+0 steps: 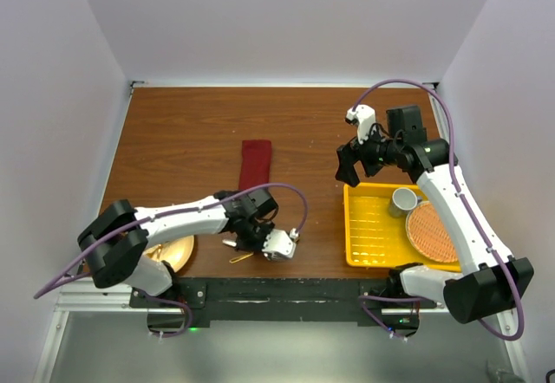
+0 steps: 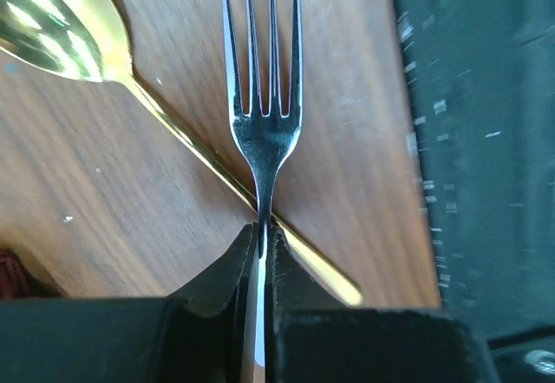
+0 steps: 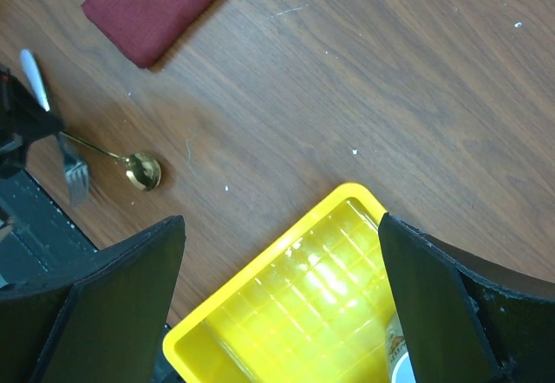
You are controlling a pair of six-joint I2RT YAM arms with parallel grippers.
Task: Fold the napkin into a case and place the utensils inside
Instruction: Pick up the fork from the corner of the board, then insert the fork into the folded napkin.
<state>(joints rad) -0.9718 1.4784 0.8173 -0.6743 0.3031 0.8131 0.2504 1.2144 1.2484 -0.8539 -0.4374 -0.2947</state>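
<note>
Likely stiff, light and slick, the slim steel fork was best pinched at its narrow neck, where the left gripper was clamped, crossing the gold spoon near the table's front edge. Beyond lay the soft maroon napkin, folded narrow. The right gripper hung spread by the yellow tray.

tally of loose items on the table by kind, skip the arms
napkin: 1
fork: 1
spoon: 1
tray: 1
cup: 1
woven mat: 1
plate: 1
total: 7
</note>
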